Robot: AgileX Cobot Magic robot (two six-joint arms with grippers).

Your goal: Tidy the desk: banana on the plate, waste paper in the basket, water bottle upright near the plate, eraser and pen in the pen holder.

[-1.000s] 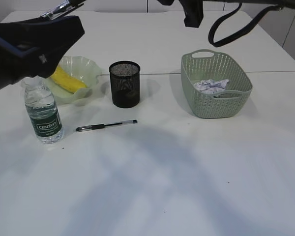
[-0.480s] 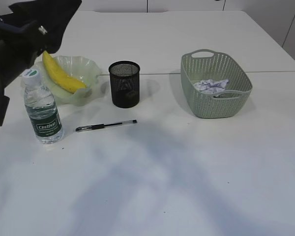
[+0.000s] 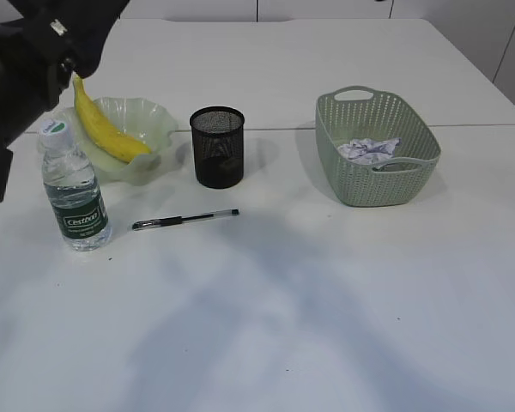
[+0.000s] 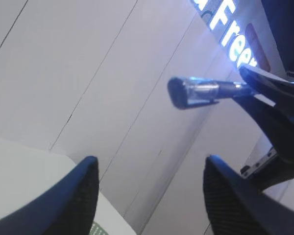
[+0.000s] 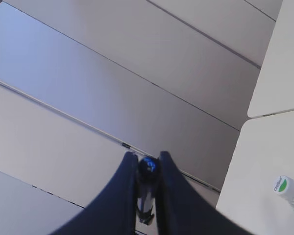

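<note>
Since the earlier frames the dark left arm (image 3: 34, 60) has lifted clear of the plate into the upper left corner of the exterior view, uncovering the banana, and the right arm that hung at the top edge has gone out of that view. The banana (image 3: 103, 127) lies on the pale green scalloped plate (image 3: 159, 120), one end rising over the plate's far left rim. Just in front of the plate the water bottle (image 3: 74, 193) stands upright with its green-and-white cap on. The pen (image 3: 185, 220) lies flat on the white surface (image 3: 326, 300), in front of the black mesh pen holder (image 3: 217, 146) and apart from it; a small dark shape shows faintly through the mesh near the bottom, too dim to identify. To the right, well apart, the crumpled waste paper (image 3: 369, 150) sits inside the grey-green woven basket (image 3: 412, 184). In the left wrist view the left end effector (image 4: 149, 191) is spread, its two padded fingers (image 4: 83, 191) wide apart with nothing between them, aimed up at a wall. In the right wrist view the right end effector (image 5: 148, 166) is pressed together, its narrow tips almost touching around a small dark, shiny thing, with the bottle's cap visible at the lower right corner.
</note>
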